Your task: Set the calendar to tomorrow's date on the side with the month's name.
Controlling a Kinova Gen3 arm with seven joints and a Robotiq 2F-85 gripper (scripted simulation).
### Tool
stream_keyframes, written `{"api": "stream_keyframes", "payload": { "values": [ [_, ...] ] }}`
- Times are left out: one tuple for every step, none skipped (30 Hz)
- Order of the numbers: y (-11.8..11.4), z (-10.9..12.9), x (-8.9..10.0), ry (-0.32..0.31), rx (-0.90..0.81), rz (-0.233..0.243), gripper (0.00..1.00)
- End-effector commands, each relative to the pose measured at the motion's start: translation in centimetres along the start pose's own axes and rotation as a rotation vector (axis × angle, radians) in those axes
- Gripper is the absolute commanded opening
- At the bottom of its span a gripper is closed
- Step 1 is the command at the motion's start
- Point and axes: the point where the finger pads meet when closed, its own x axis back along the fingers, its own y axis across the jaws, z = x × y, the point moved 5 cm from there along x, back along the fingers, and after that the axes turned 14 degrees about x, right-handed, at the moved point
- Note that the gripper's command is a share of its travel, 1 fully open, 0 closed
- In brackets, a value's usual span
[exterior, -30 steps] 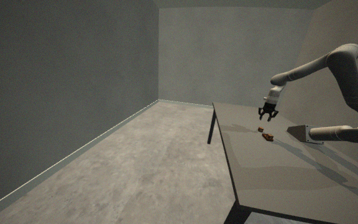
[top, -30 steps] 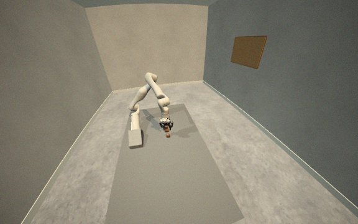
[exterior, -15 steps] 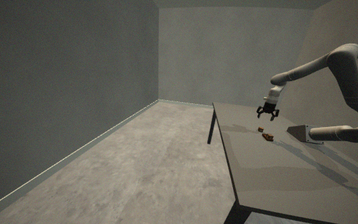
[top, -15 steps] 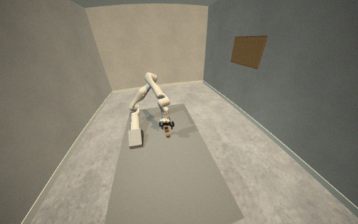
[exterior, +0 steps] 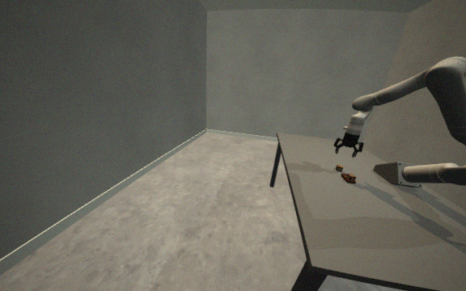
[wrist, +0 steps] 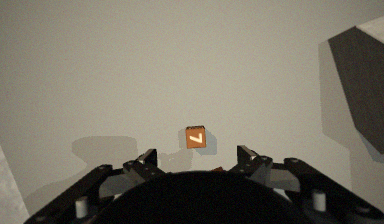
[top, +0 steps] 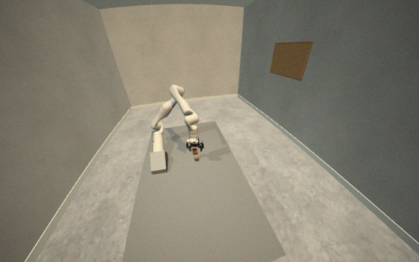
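One orange cube lies on the table below and ahead of my fingers, with a white mark like a 7 on its upper face. It also shows in the top view and in the exterior view. The small orange tray lies flat on the table beside it, apart from it; it shows in the top view just under the gripper. Whether a second cube stands in the tray is too small to tell. My gripper is open wide and empty, hovering above the table.
The arm's grey base block stands on the table left of the tray and shows as a dark block at the right of the wrist view. The table's edge runs left of the cube.
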Motion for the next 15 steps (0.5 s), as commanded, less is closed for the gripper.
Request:
{"api": "stream_keyframes", "payload": {
  "values": [
    [0.02, 0.01, -0.02, 0.001, -0.024, -0.002, 1.00],
    [0.05, 0.00, -0.04, 0.000, -0.040, -0.003, 1.00],
    [0.07, 0.00, -0.07, -0.001, -0.058, -0.004, 1.00],
    [0.10, 0.00, -0.11, -0.001, -0.078, -0.004, 1.00],
    [0.13, -0.01, -0.14, -0.002, -0.100, -0.005, 1.00],
    [0.16, -0.01, -0.18, -0.003, -0.125, -0.007, 1.00],
    [0.16, -0.01, -0.18, -0.003, -0.125, -0.007, 1.00],
    [0.16, -0.01, -0.18, -0.003, -0.125, -0.007, 1.00],
    [0.19, -0.02, -0.22, -0.003, -0.151, -0.008, 1.00],
    [0.22, -0.02, -0.26, -0.004, -0.180, -0.009, 1.00],
    [0.26, -0.03, -0.30, -0.005, -0.211, -0.010, 1.00],
    [0.29, -0.03, -0.34, -0.006, -0.244, -0.012, 1.00],
    [0.32, -0.04, -0.39, -0.006, -0.278, -0.013, 1.00],
    [0.36, -0.04, -0.43, -0.007, -0.314, -0.014, 1.00],
    [0.39, -0.05, -0.48, -0.007, -0.352, -0.015, 1.00]
  ]
}}
